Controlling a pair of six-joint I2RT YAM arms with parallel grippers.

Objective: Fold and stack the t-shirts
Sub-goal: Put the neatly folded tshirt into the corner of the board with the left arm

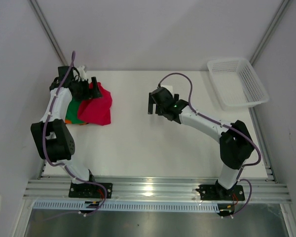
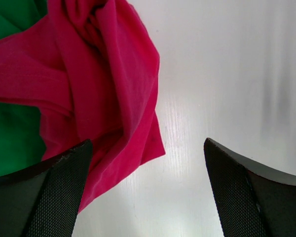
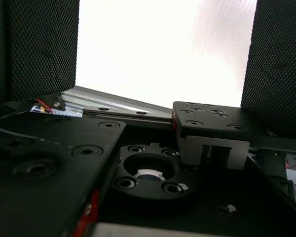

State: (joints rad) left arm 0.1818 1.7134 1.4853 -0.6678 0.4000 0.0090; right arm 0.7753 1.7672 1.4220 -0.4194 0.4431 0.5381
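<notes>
1. Fingers of the left gripper [image 2: 147,144] stand apart, clamping nothing; the right gripper's [image 3: 160,54] are also spread and empty.
2. Across the table [image 1: 153,148] from the basket [image 1: 229,60], well to its left, lie the t-shirts.
3. The crimson t-shirt [image 1: 97,104] is crumpled on top, beneath the left gripper.
4. The green t-shirt [image 1: 72,112] lies under it, farther from the basket.
5. An orange t-shirt [image 1: 82,122] shows only as a sliver.
6. Seemingly partway: the crimson one is unfolded, with squaring and stacking left.

Plain crimson t-shirt [image 1: 97,106], green t-shirt [image 1: 71,113] (also plain), white mesh basket [image 1: 234,84]
</notes>
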